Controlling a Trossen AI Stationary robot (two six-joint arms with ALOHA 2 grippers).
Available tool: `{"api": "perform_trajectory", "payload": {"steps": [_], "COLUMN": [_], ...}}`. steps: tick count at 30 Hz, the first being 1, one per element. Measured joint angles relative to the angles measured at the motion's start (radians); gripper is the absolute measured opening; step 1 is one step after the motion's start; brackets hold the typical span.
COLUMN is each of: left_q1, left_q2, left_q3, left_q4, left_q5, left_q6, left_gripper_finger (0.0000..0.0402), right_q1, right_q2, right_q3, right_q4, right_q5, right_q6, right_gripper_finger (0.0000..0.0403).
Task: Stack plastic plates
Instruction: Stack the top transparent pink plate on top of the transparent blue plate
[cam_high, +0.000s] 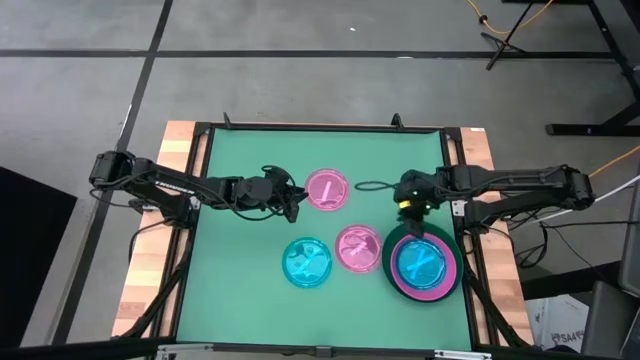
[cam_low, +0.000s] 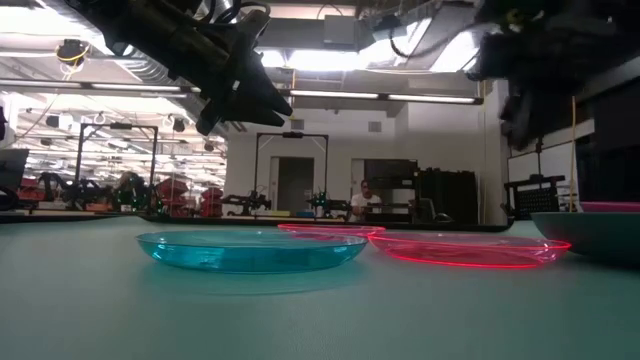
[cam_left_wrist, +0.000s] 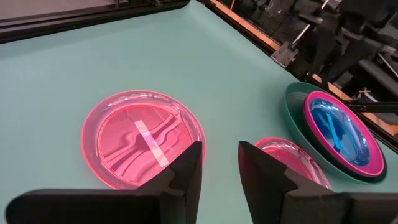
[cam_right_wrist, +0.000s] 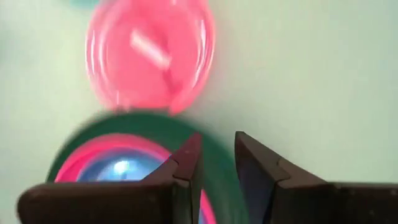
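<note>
Cyan plate (cam_low: 250, 250) lies loose, two pink ones too; stack (cam_high: 421, 264) just under right gripper (cam_high: 411, 203) begun. Both grippers' fingers slightly spread, empty; left gripper (cam_high: 297, 203) beside pink plate (cam_high: 327, 190).

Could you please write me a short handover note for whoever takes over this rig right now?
Left gripper: open, empty, raised above the mat beside the far pink plate.
Right gripper: fingers slightly apart, empty, above the far edge of the stack.
Done: a stack sits at the right near side, with the large green plate at the bottom, a hot pink plate in it and a cyan plate on top.
Left: three small plates lie singly on the mat: the far pink plate, a near pink plate beside the stack, and a cyan plate to its left. All three need stacking.
</note>
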Motion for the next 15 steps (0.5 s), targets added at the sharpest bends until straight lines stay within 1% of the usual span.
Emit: {"api": "perform_trajectory", "payload": {"steps": [7, 12, 15], "left_q1": [0.000, 0.000, 0.000], "left_q2": [0.000, 0.000, 0.000], "left_q3": [0.000, 0.000, 0.000], "left_q4": [0.000, -0.016, -0.032], "left_q5": [0.000, 0.000, 0.000], "left_q6": [0.000, 0.000, 0.000], "left_gripper_finger": [0.0098, 0.0098, 0.0098], "right_q1": [0.000, 0.000, -0.001], "right_q2": [0.016, 0.074, 0.130], "right_q3": [0.000, 0.000, 0.000], "right_q4": [0.292, 0.409, 0.461], "right_q5": [0.190, 0.315, 0.360], "right_q6": [-0.001, -0.001, -0.001], "right_gripper_finger": [0.0083, 0.0083, 0.0083]}}
